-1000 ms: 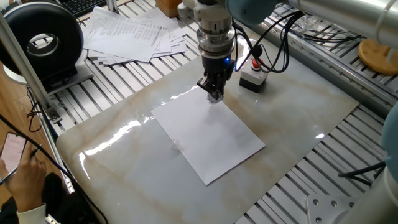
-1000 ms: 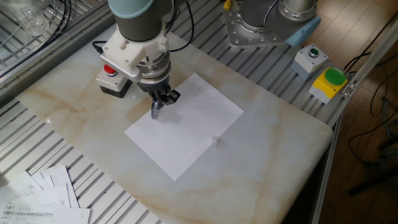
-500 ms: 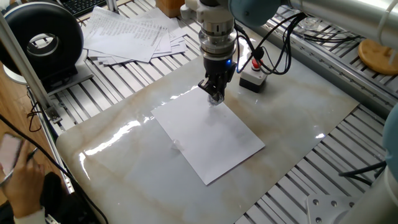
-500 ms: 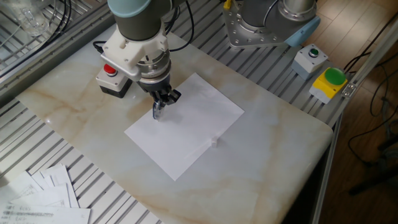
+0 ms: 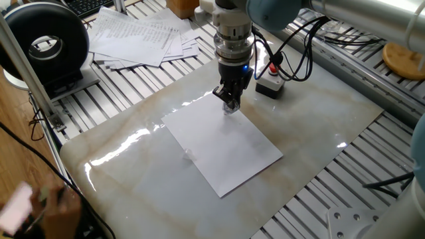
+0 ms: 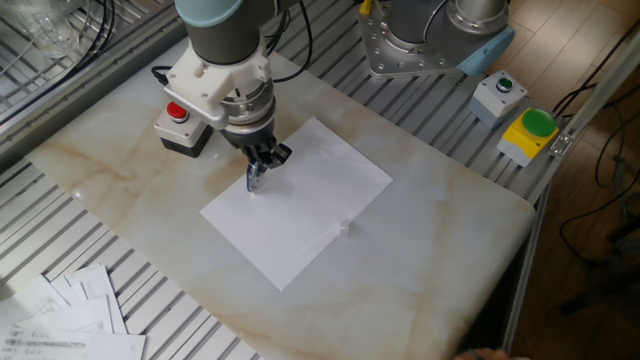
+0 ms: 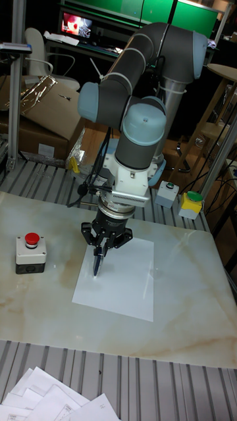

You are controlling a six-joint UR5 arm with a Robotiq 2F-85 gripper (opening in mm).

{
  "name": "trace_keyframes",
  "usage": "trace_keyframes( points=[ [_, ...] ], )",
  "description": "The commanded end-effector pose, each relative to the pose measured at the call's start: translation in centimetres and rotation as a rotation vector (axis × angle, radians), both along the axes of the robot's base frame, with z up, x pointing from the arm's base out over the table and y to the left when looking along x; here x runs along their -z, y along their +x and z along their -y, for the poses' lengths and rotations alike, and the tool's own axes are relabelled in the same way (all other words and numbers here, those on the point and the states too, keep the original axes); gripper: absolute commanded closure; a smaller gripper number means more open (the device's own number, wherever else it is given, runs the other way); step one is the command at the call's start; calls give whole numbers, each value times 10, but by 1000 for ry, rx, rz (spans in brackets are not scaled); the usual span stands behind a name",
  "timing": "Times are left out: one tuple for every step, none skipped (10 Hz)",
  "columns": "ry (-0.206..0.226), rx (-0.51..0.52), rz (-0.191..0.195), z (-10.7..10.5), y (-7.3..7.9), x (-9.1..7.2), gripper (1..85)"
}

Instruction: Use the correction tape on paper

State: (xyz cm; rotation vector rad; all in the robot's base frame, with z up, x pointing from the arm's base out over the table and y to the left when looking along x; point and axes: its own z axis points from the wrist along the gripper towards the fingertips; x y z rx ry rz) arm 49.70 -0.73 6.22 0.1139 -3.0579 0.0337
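On the marble slab in one fixed view, gripper [image 5: 230, 105] clamps the correction tape [image 5: 230, 107], tip on paper [image 5: 226, 147]; printed sheets [image 5: 139, 36] behind. Other fixed view: tape dark, slim, tilted; red-button box [image 6: 182, 125] beside. Tall fixed view: tape tip near sheet's left edge.

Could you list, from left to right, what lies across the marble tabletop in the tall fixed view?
Red button box → correction tape held in the claw, tip down on the left part of the paper.
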Motion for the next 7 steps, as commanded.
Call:
trace_keyframes(
  points=[
    [15,3,3,-2,-1,1,847],
    [15,0,3,-1,-2,2,847],
    [16,-3,3,0,-3,2,847],
    [19,-3,3,-1,-3,2,847],
    [21,0,1,-1,-4,2,847],
    [20,0,-2,-1,-5,2,847],
    [21,2,-6,-1,-6,2,847]
  ],
)
